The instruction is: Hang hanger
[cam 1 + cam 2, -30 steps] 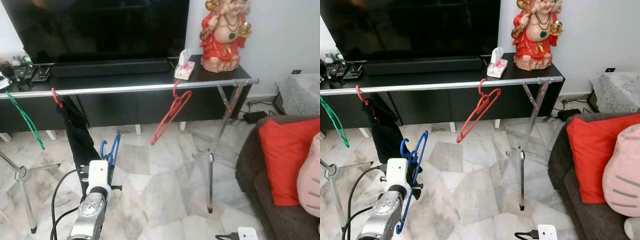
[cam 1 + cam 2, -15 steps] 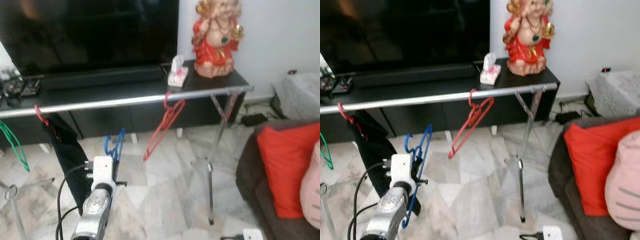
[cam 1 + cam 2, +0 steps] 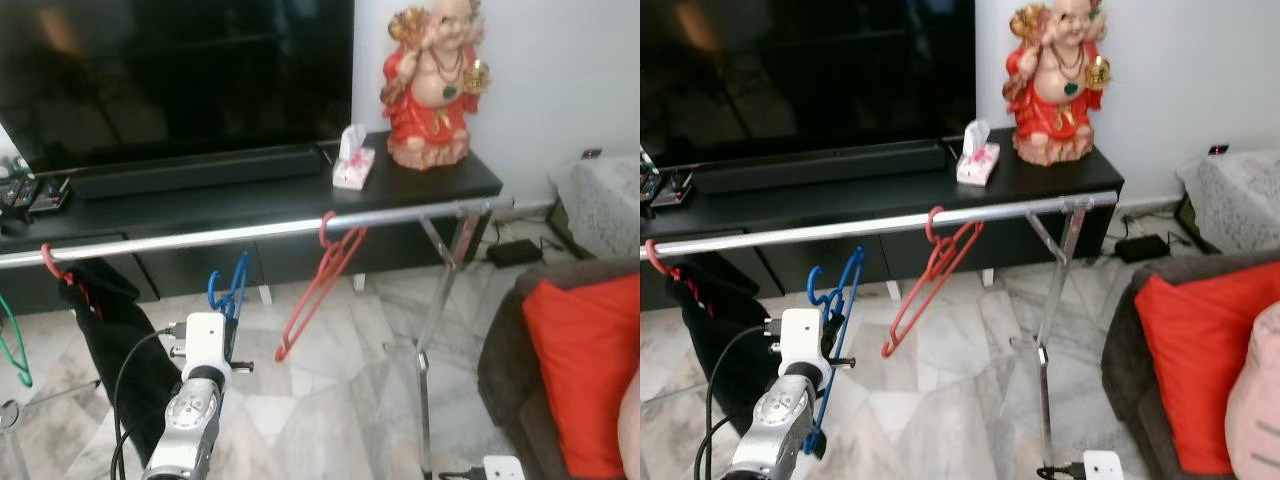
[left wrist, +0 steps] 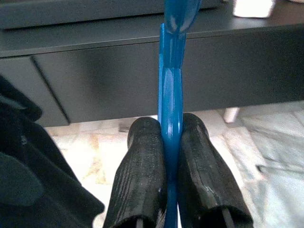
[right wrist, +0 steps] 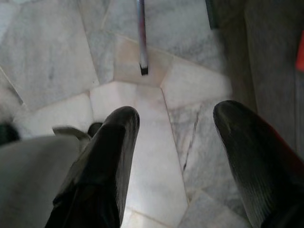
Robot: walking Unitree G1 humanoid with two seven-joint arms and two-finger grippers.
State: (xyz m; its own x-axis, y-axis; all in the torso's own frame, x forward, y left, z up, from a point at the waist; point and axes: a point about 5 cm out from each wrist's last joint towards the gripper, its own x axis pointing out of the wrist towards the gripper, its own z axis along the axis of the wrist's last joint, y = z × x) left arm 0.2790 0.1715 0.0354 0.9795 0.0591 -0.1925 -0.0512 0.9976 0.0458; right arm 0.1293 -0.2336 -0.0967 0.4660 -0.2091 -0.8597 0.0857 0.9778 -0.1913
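A blue hanger (image 3: 230,291) is pinched edge-on between the black fingers (image 4: 142,180) of my left gripper (image 4: 171,142), which is shut on it. Its hook rises just below the silver rail (image 3: 200,238), left of a red hanger (image 3: 322,276) that hangs from the rail. The left arm's wrist (image 3: 202,345) reaches up from the lower left. Further left on the rail hang a black garment (image 3: 112,325) on a red hook and a green hanger (image 3: 12,345). My right gripper (image 5: 175,128) hangs open over the marble floor.
Behind the rail stands a black TV console (image 3: 260,195) with a large TV (image 3: 180,70), a tissue box (image 3: 350,165) and a red statue (image 3: 430,85). The rail's leg (image 3: 432,330) stands at right, near a sofa with a red cushion (image 3: 580,360). The white housing of my right gripper shows at the bottom.
The camera has moved closer and shifted, so the rail sits lower in view. My left arm has moved the blue hanger, and its hook is now nearer the rail.
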